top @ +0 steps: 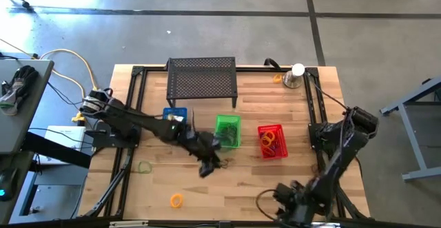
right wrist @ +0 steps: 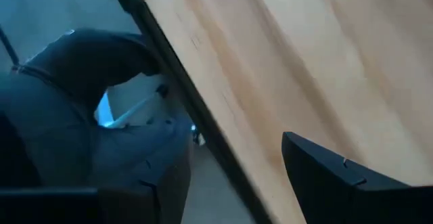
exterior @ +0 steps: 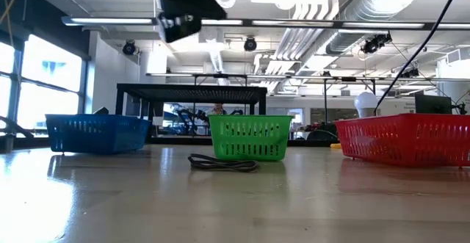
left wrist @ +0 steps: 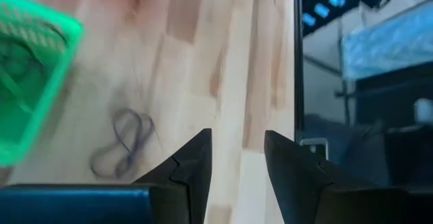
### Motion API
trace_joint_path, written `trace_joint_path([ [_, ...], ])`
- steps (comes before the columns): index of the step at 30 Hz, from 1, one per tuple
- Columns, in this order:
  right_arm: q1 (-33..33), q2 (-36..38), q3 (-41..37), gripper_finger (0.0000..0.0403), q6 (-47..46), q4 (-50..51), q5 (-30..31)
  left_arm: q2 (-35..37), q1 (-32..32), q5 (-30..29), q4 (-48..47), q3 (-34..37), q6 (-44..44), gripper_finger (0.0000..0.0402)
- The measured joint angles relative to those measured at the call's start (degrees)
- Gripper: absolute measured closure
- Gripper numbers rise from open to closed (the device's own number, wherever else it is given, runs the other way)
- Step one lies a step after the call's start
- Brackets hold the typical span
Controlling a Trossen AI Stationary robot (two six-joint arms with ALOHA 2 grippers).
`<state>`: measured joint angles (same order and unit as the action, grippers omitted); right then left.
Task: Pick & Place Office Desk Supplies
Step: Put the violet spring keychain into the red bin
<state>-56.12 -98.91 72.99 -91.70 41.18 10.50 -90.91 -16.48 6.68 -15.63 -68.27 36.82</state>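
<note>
A dark elastic loop [left wrist: 125, 143] lies flat on the wooden table just in front of the green basket [left wrist: 27, 82]; the low view shows the same loop [exterior: 222, 163] before that basket [exterior: 250, 136]. My left gripper [left wrist: 237, 160] hangs open above the table beside the loop, with nothing between its fingers; in the high view it [top: 207, 166] is at the table's middle. My right gripper [top: 286, 199] stands open over the table's near edge at the right, and it [right wrist: 223, 160] holds nothing. A green loop [top: 143, 166] and an orange loop [top: 177, 200] lie loose on the table.
A blue basket [top: 175, 115], the green basket [top: 228, 130] and a red basket [top: 272, 142] with orange loops stand in a row mid-table. A black mesh rack [top: 202, 80] stands at the far edge, and a silver cup with a white ball [top: 295, 76] at the far right.
</note>
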Motion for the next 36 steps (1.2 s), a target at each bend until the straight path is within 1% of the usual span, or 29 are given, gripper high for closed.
trace_joint_path([
  [3, -3.5, 0.0, 0.0, 0.0187, -12.0, 4.3, 0.5, 0.0, -4.4, -3.9, -0.4, 0.0, 0.0, 0.0270],
  [5, -5.9, -0.4, 0.0, 0.0187, -19.6, 8.1, -0.6, 0.0, -7.2, -5.8, -0.4, 0.0, 0.0, 0.0270],
  [6, -6.8, -0.8, 0.0, 0.0187, -23.3, 10.1, -2.3, 0.0, -8.6, -7.0, -0.4, 0.0, 0.0, 0.0270],
  [8, -8.2, -2.1, 0.0, 0.0187, -29.5, 14.1, -8.1, 0.0, -11.4, -9.0, -0.3, 0.0, 0.0, 0.0270],
  [10, -9.4, -3.0, 0.0, 0.0187, -33.0, 17.1, -13.2, 0.0, -14.1, -11.4, -0.2, 0.0, 0.3, 0.0270],
  [13, -9.6, -4.2, 0.0, 0.0187, -34.1, 17.1, -15.6, 0.0, -18.0, -14.4, -0.2, 0.0, 0.5, 0.0270],
  [15, -9.6, -4.7, 0.0, 0.0187, -34.0, 16.4, -16.0, 0.0, -20.4, -16.4, -0.1, 0.0, 1.0, 0.0270],
  [19, -9.6, -5.9, 0.0, 0.0187, -32.2, 17.1, -18.0, 0.0, -24.7, -19.3, 0.2, 0.0, 1.6, 0.0270],
  [22, -9.6, -6.5, 0.0, 0.0187, -31.1, 17.9, -18.3, 0.0, -27.1, -21.2, 0.8, 0.0, 1.6, 0.0270],
  [24, -9.6, -6.6, -0.1, 0.0187, -31.1, 19.1, -17.4, 0.0, -28.3, -22.4, 1.6, 0.0, 1.6, 0.0270],
  [29, -9.5, -6.6, -3.6, 0.0187, -30.0, 18.2, -16.6, 0.0, -30.0, -22.6, 3.3, 0.0, 0.9, 0.0270],
  [36, -9.5, -6.3, -10.6, 0.0187, -30.2, 8.4, -17.7, 0.0, -31.1, -23.1, 4.3, 0.0, 1.1, 0.0270],
])
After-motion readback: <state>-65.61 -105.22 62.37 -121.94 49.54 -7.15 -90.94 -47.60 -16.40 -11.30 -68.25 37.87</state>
